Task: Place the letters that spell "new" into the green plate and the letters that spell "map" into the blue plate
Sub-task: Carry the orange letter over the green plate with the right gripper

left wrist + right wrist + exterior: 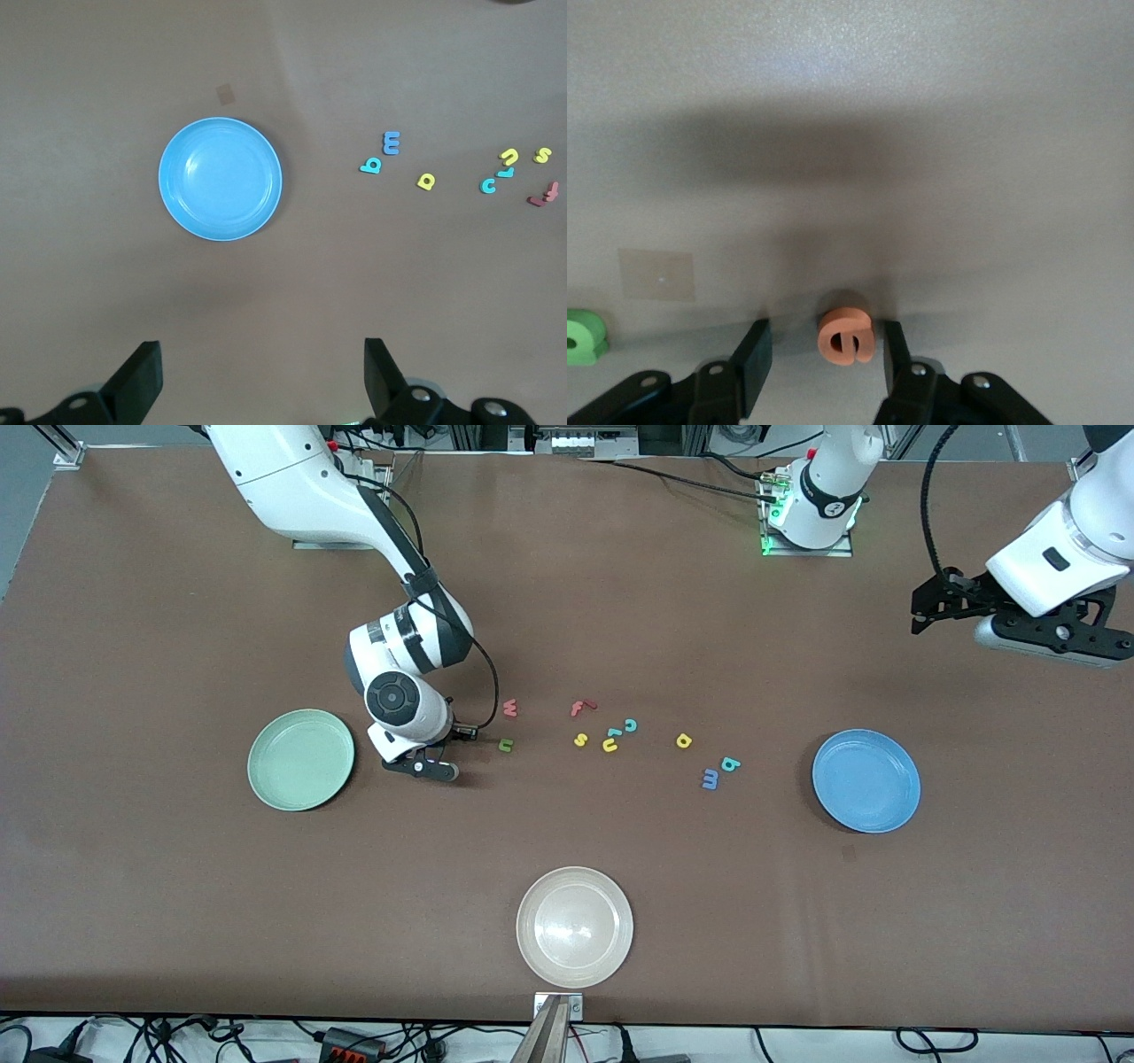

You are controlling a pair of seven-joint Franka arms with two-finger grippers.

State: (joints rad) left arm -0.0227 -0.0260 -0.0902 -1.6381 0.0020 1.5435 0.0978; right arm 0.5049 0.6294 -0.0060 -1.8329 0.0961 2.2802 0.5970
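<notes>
The small orange foam letter e (847, 336) lies on the brown table between the right gripper's (824, 359) parted fingers — neither finger touching it — just beside the round pale-green plate (300, 759). The left gripper (261, 381) waits wide open, over the table's left-arm end, near the round blue plate (221, 179).
</notes>
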